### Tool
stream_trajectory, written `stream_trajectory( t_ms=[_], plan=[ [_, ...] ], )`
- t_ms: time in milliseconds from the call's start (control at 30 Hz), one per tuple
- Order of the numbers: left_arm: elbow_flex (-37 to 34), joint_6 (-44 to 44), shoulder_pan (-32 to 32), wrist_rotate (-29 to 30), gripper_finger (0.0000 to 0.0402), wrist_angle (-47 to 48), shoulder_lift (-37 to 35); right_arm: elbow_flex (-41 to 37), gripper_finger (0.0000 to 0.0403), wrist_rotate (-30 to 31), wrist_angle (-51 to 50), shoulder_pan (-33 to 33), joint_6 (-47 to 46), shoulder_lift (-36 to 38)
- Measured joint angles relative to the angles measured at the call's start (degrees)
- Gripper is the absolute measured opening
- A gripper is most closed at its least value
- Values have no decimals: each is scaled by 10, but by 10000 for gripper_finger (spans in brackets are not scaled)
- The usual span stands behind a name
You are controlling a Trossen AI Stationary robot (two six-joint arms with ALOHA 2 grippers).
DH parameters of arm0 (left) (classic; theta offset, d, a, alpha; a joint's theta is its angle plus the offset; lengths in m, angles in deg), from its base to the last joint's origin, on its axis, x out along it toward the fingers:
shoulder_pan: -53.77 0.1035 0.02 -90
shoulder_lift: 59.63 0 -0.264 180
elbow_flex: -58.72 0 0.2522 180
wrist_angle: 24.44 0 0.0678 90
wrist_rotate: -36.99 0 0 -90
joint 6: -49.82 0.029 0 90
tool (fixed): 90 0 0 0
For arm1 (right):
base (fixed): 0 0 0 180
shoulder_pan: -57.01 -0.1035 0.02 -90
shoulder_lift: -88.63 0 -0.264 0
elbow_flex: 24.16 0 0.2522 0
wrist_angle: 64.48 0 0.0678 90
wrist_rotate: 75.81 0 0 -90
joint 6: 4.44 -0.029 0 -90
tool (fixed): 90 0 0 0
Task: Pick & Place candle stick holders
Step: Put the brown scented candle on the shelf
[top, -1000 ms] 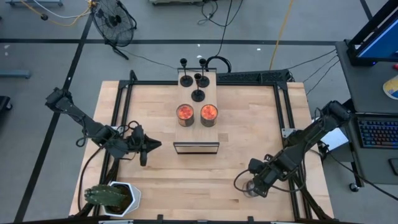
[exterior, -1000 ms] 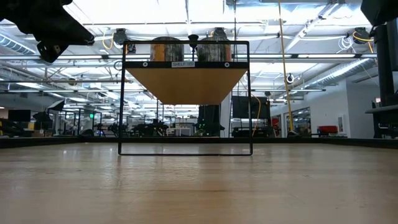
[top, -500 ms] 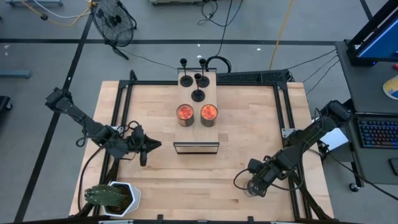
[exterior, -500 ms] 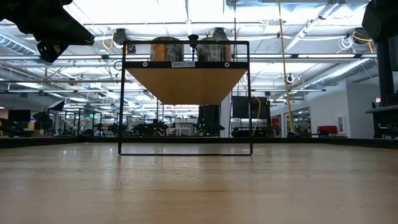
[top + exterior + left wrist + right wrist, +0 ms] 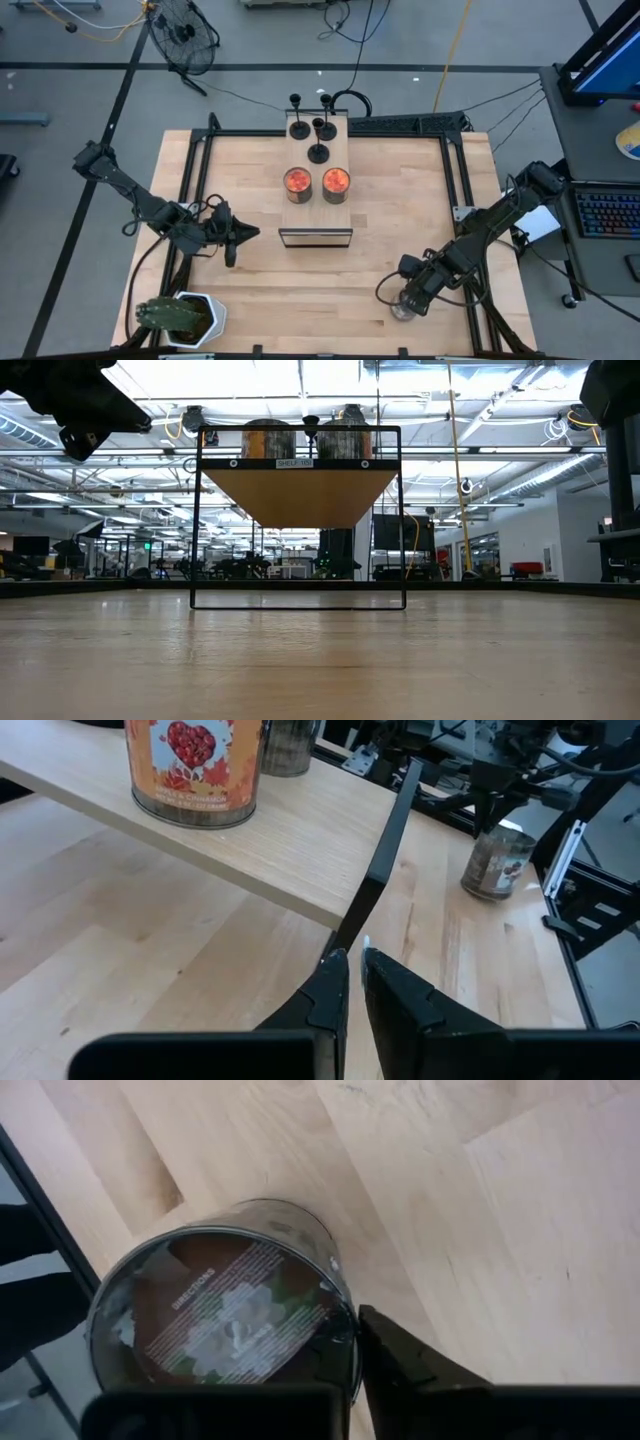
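High view shows the right gripper (image 5: pixel 404 302), lower right, clamping a candle jar (image 5: pixel 400 308); left gripper (image 5: pixel 240 234) nearly closed, empty; candle stick holders (image 5: pixel 318 153) at upper centre probably await grasping next.

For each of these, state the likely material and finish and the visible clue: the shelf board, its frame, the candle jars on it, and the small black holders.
Shelf board: pale wood, matte; grain lines show.
Frame: probably metal, painted black; thin straight bars.
Candle jars: likely glass, glossy; reflections around a printed heart label.
Candle stick holders: matte black, perhaps metal; no shine, material uncertain.
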Motion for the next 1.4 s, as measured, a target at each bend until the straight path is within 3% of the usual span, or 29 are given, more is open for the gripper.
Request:
stream_trajectory(
  t_ms=[533,967,1200,1400],
  plan=[
    [0,-1,0,-1,40,5,0,11,1,-2,-22,20,-3,36],
    [-24,-23,0,2,40,2,0,210,1,0,-179,123,141,34],
    [-73,-20,0,5,40,-94,0,314,0,3,-204,183,235,-17],
    [-78,-7,0,5,40,-104,0,415,0,27,-230,232,327,-74]
  ],
)
